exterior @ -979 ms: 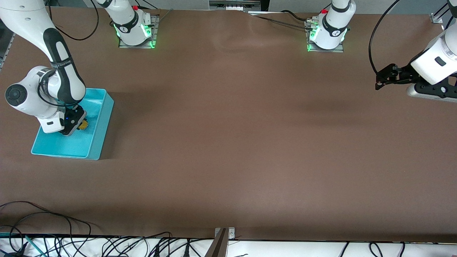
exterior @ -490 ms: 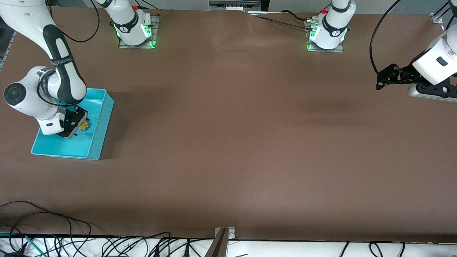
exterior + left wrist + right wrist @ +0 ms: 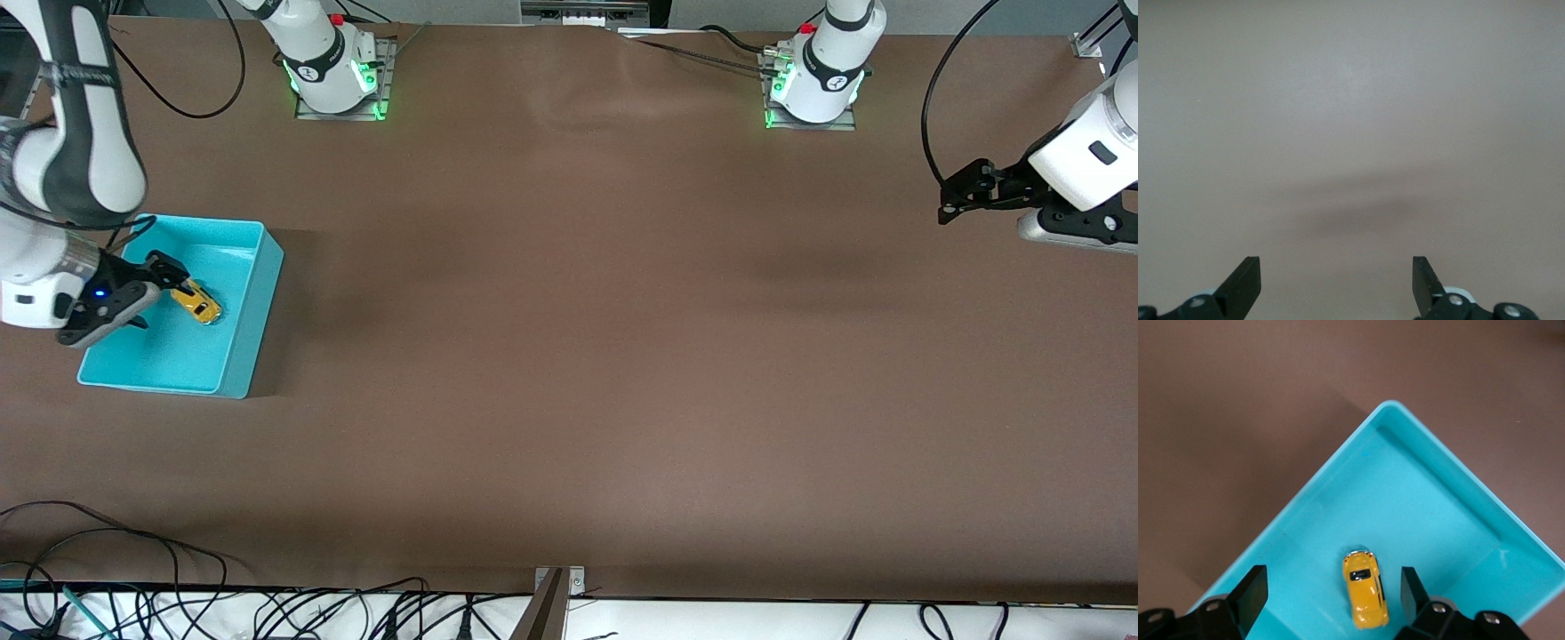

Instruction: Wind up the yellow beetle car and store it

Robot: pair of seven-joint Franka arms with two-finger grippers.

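A: Where's the yellow beetle car (image 3: 196,302) seen?

B: It's found lying inside the teal bin (image 3: 253,311), on the bin floor, toward the right arm's end of the table. In the right wrist view the car (image 3: 1365,588) is shown from above: rounded yellow-orange body, dark windows, upright on its wheels, not touched by anything.

A: And the bin itself?

B: An open rectangular tray w/ low walls (image 3: 1438,463), set flat on the brown table (image 3: 569,356). Only the car is seen in it.

A: Right gripper?

B: The right gripper (image 3: 151,289) is held over the bin, just beside the car. Its fingers (image 3: 1251,590) are spread apart, nothing is gripped, and the car is framed between them in the wrist view.

A: Anything blocking the car?

B: Part of the bin's end is covered by the right arm's wrist in the front view; the car itself is left in plain sight.

A: Left side?

B: The left gripper (image 3: 951,200) is parked over bare table at the left arm's end, waiting. Fingers (image 3: 1245,280) are spread wide, empty.
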